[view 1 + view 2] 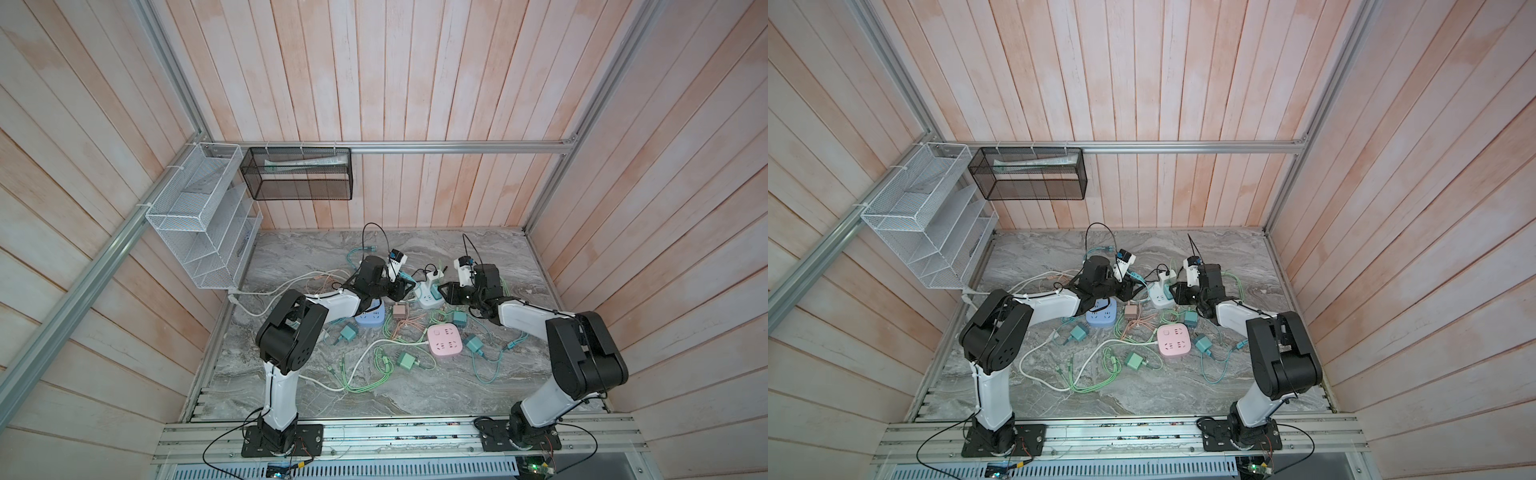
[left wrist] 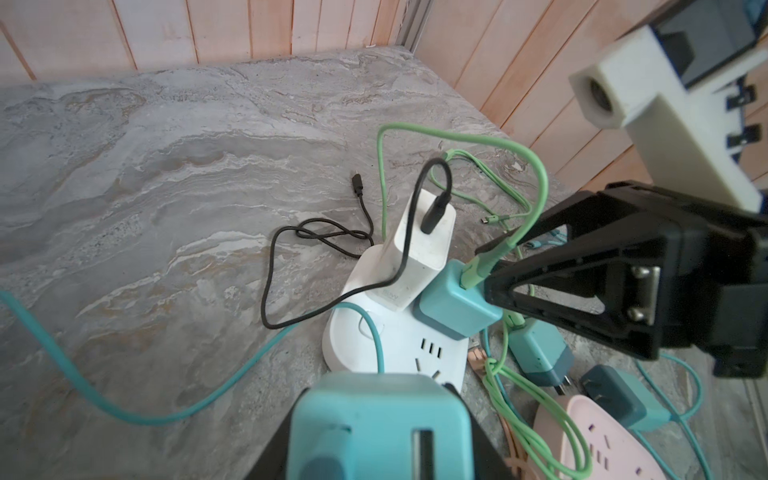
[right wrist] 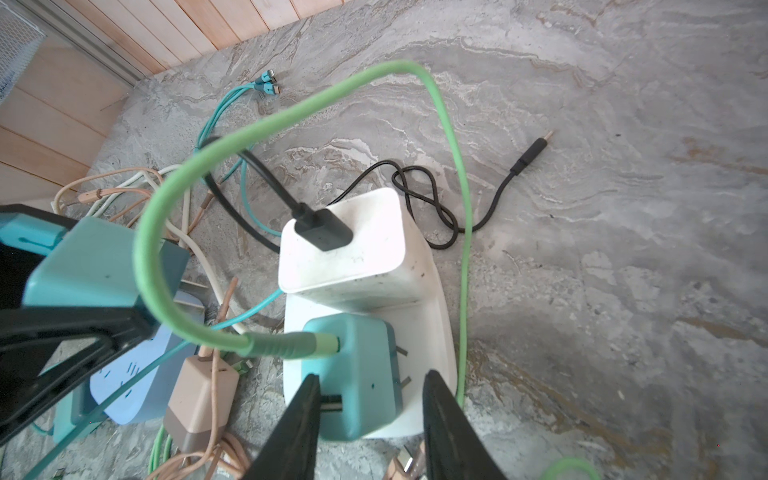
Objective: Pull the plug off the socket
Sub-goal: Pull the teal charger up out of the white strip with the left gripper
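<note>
The white socket (image 1: pixel 424 300) (image 1: pixel 1156 300) (image 3: pixel 436 324) (image 2: pixel 374 345) lies mid-table. A teal plug (image 3: pixel 365 345) (image 2: pixel 453 307) (image 1: pixel 435 294) with a green cable stands on it, and no metal prongs show between its body and the socket face. My right gripper (image 3: pixel 372 376) (image 1: pixel 444 289) (image 1: pixel 1174 290) (image 2: pixel 484 268) straddles this plug: one finger touches it, the other stands off with a gap. A white charger (image 3: pixel 345 257) (image 2: pixel 415 249) with a black cable is plugged in beside it. My left gripper (image 2: pixel 380 415) (image 1: pixel 400 289) (image 1: pixel 1126 291) is shut on a loose teal plug (image 2: pixel 378 424) (image 3: pixel 87 266), clear of the socket.
A blue socket (image 1: pixel 370 319) and a pink socket (image 1: pixel 444 338) lie nearer the front. Several loose teal plugs, a beige plug (image 1: pixel 400 309) and tangled green, teal and white cables lie around them. Wire baskets (image 1: pixel 199 216) hang on the left wall.
</note>
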Motion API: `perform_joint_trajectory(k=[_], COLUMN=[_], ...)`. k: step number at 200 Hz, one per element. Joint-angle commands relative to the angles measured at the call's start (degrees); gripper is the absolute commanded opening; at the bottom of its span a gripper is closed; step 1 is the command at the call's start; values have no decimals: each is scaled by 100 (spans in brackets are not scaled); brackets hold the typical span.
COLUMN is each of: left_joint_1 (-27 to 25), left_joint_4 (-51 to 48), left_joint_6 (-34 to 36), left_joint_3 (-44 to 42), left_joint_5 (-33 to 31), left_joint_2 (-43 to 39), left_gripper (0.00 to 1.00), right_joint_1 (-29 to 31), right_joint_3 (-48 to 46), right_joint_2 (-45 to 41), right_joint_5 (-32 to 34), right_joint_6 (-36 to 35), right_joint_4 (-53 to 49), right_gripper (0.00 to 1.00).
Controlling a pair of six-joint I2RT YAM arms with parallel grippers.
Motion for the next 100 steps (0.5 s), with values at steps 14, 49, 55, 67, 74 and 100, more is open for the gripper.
perform_joint_trajectory(k=[14,49,55,67,74,100], left_joint_1=[197,268,276,285,285,285], left_joint_4=[170,261,257,232,208,-33], left_joint_6=[-497,-660,-679,-697,-710,-727], left_joint_3=[6,6,8,27,32,129], left_joint_5=[168,362,374,403,405,333], left_joint_2=[36,140,158,193,208,263], left_gripper=[25,33,35,39,41,49], right_joint_1=[35,35,33,30,31,35], right_joint_3=[-67,-102,-104,-113,-128,-234], right_joint_2=[76,-128,-167,-245,-294,-482], right_joint_5=[153,120,120,98,99,146], right_joint_6=[-26,-113,-127,-180,-201,-267], right_joint_4=[-757,-709,-713,-717,-711,-656], right_gripper=[41,47,48,51,52,55])
